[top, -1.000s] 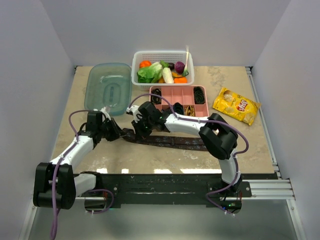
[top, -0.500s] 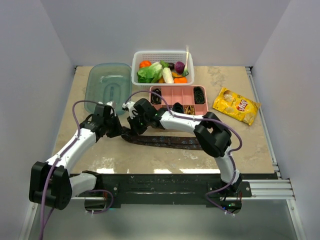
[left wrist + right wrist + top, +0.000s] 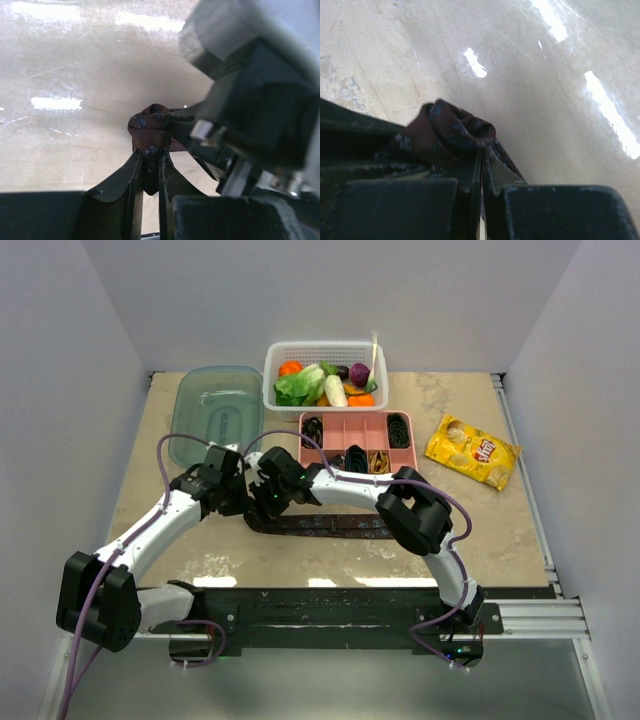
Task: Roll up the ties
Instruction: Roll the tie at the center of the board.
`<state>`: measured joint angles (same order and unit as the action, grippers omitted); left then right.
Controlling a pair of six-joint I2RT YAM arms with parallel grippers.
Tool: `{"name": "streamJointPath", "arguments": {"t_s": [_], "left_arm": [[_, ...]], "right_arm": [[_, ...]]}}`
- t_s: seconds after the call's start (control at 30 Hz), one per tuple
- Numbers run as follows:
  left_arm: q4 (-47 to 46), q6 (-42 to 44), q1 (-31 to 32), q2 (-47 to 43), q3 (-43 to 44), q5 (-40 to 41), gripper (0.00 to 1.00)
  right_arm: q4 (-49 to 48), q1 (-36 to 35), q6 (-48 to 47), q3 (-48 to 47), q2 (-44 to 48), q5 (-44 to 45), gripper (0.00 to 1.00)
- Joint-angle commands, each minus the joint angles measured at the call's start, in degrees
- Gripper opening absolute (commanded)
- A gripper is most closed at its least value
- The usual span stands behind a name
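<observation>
Beige desk (image 3: 480, 525) holds one maroon tie (image 3: 340, 526) lying left to right, left end bunched (a loose roll); left tool (image 3: 150, 159) and right tool (image 3: 481, 167) each pinch that bunch.

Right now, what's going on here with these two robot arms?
Both arms are working on one dark maroon tie. The left tool and the right tool each pinch its bunched-up end, at the left middle of the table. The rest of the tie lies flat, stretching to the right. Behind it sits a pink tray with coiled ties in some compartments.
</observation>
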<state>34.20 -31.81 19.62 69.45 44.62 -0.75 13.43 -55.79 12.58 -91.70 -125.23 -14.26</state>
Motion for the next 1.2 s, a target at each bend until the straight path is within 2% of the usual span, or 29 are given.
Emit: {"name": "streamJointPath", "arguments": {"t_s": [0.0,0.3,0.57,0.83,1.17], "left_arm": [[2.5,1.1,2.5,0.8,4.1,8.0,0.00],[6.8,-0.7,9.4,4.3,6.5,19.1,0.00],[11.6,-5.6,17.3,9.8,9.2,30.7,0.00],[14.0,-11.4,23.8,15.1,9.7,36.6,0.00],[18.2,-18.8,30.8,23.3,13.0,41.5,0.00]], "right_arm": [[-3.1,0.5,3.4,2.7,8.0,2.7,0.00],[-1.7,3.1,5.0,8.0,16.1,8.8,0.00],[-1.0,6.5,6.7,14.0,22.1,11.5,0.00],[-1.0,11.1,9.5,21.1,27.2,13.2,0.00],[-0.9,13.3,9.6,24.8,29.9,13.4,0.00]]}}
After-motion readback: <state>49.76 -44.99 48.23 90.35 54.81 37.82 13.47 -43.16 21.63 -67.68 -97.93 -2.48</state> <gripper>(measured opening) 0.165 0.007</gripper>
